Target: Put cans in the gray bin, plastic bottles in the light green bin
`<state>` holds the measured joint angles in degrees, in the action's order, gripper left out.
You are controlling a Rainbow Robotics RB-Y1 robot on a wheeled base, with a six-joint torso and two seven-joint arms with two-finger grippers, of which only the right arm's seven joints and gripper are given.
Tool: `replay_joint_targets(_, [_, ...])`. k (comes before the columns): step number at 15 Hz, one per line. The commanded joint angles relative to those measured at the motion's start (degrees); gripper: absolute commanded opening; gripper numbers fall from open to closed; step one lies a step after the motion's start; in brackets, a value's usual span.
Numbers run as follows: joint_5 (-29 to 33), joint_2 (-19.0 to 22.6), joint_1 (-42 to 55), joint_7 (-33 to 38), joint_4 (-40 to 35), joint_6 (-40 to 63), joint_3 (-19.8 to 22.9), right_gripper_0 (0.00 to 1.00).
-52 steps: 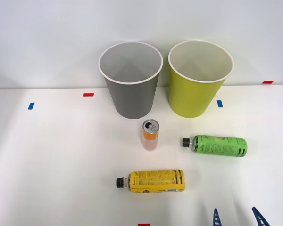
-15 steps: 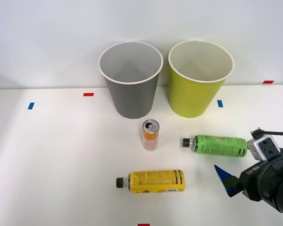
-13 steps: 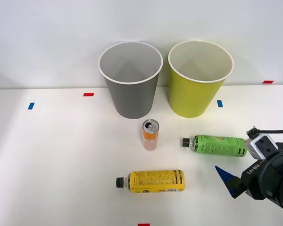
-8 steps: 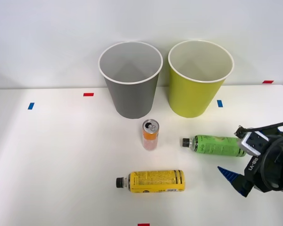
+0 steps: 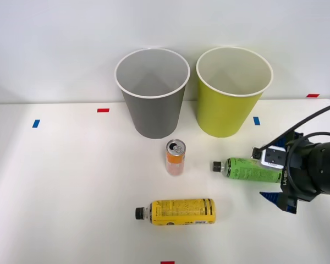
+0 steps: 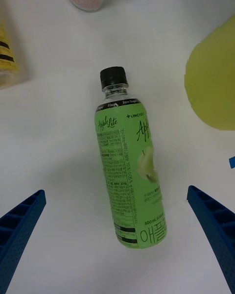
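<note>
Gray and yellow-green, two tall tapered bins stand side by side at the far edge of a white table [image 5: 71, 181], the gray bin [image 5: 153, 107] on the robot's left and the light green bin [image 5: 228, 110] on its right, each with a white rim and a pale inside in which nothing can be seen from the front view. Reaching in from the right side of the table, the right arm [image 5: 313, 168] hangs low over the base end of the green-label bottle [image 5: 247, 170], its black wrist body covering that end in the front view. The right gripper [image 6: 117, 247] is spread wide, its blue ribbed fingers [image 6: 22, 232] standing apart on either side of the bottle's lower half without touching it, as the wrist view shows. That bottle lies on its side near the front of the light green bin, black cap pointing toward the can [image 5: 175, 157]; its bright green label carries white and black print. The slim orange-and-pink can stands upright just in front of the gray bin, silver top and pull tab facing up. Nearer the robot, the yellow-label bottle [image 5: 179, 212] lies on its side, black cap to the robot's left, a black band near its base.
</note>
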<state>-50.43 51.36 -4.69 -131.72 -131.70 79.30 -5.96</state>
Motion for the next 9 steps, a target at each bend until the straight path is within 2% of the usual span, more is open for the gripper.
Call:
replay_joint_targets(1, [4.64,-2.06,-5.06,-2.13,4.26,0.32,-5.9,1.0])
replay_joint_targets(5, [13.78,-3.73,-8.05,-3.36,4.26,0.59,-12.85,1.0])
replay_joint_targets(9, [17.39,-7.33,-9.81,-2.75,4.35,6.92,-14.6,1.0])
